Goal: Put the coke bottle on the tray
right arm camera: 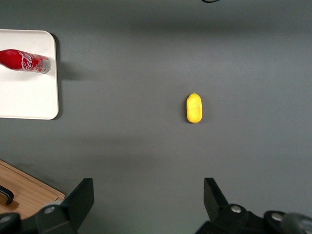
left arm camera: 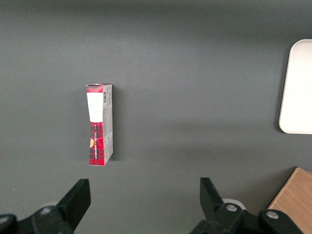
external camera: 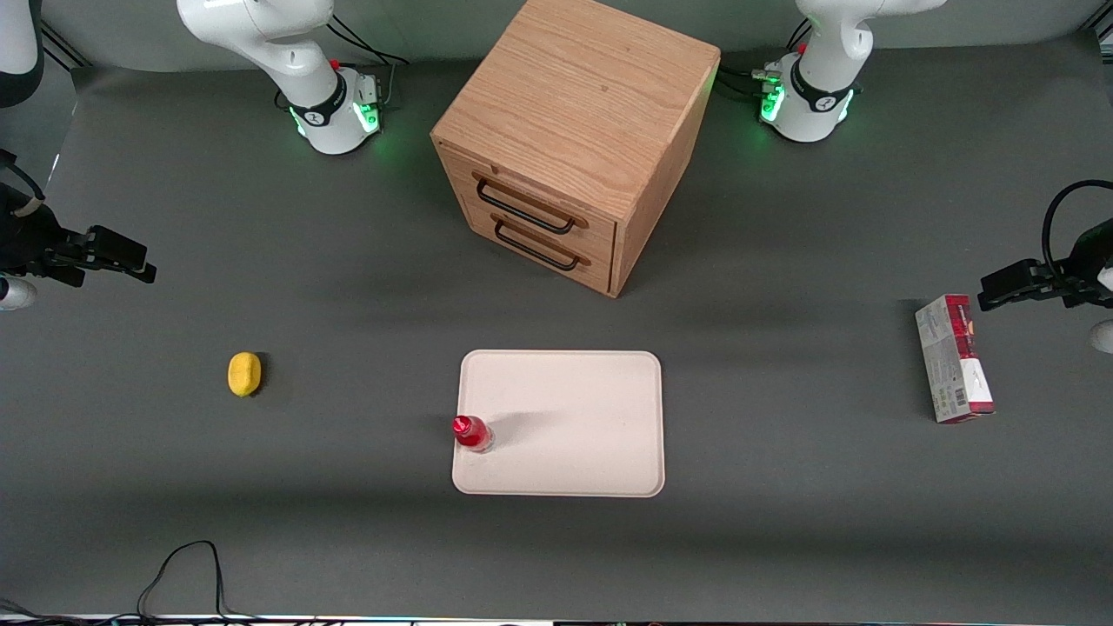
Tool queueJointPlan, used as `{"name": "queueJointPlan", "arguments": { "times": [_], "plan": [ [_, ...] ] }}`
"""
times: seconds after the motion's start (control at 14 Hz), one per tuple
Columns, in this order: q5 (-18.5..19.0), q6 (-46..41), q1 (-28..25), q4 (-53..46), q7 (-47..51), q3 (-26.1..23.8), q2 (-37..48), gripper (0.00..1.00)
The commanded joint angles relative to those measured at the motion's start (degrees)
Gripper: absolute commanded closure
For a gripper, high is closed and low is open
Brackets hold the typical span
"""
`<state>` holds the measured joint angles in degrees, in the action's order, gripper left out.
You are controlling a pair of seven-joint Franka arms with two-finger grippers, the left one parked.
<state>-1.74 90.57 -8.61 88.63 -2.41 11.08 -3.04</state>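
The coke bottle (external camera: pixel 472 433) is a small red bottle with a red cap. It stands upright on the cream tray (external camera: pixel 574 417), just inside the tray edge that faces the working arm's end of the table. It also shows in the right wrist view (right arm camera: pixel 23 61), on the tray (right arm camera: pixel 27 95). My right gripper (external camera: pixel 109 256) is open and empty, high above the table at the working arm's end, well away from the bottle. Its fingers (right arm camera: pixel 83 195) frame bare mat in the wrist view.
A yellow lemon (external camera: pixel 244 374) lies on the mat between my gripper and the tray; it shows in the right wrist view (right arm camera: pixel 194 107) too. A wooden drawer box (external camera: pixel 574 139) stands farther from the front camera than the tray. A red-and-grey carton (external camera: pixel 954 358) lies toward the parked arm's end.
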Motion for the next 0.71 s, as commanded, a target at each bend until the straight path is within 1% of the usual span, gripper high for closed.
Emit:
{"name": "queueJointPlan", "arguments": {
  "times": [0.0,0.64],
  "plan": [
    [1.1,1.4,0.7,1.8,-1.1,-0.9,1.5,0.00],
    [1.4,1.0,0.4,1.3,-0.2,-0.4,1.3,0.00]
  ]
}}
